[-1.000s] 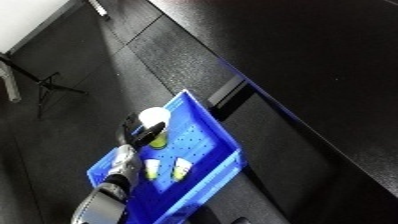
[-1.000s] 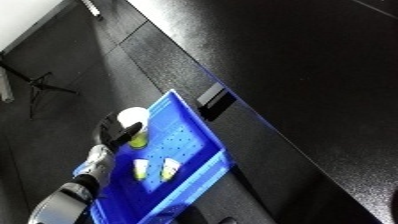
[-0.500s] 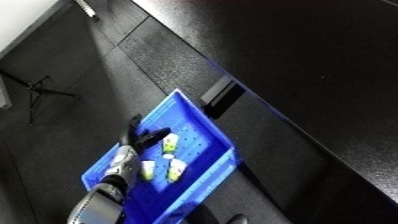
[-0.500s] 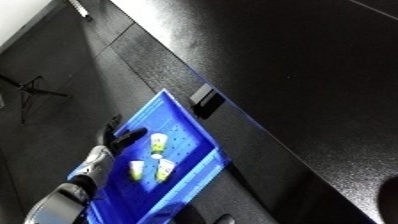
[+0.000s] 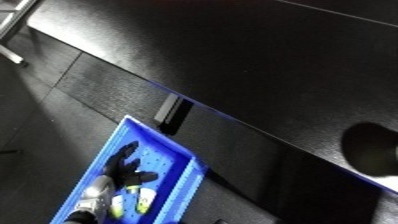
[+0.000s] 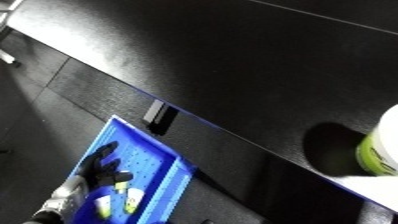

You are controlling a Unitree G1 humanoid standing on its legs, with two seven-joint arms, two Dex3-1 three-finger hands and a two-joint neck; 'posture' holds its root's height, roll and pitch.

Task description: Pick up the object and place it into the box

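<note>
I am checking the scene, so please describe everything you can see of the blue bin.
The blue bin is a shallow rectangular tray that looks like plastic, with raised walls and a dotted floor. It sits tilted in view beside the dark table's edge. Yellow-green and white objects lie inside. The left robot hand, fingers spread, is over its floor.

Likely lab or workshop: long black bench [image 5: 293, 65] with glossy edge, dark plank floor [image 5: 98, 85] at left, blue perforated plastic bin [image 5: 169, 150] near bench, metal stand leg [image 5: 11, 52] far left.

Left hand [image 5: 124, 167] reaches up from the lower edge, black fingers [image 5: 130, 148] spread and relaxed.
</note>
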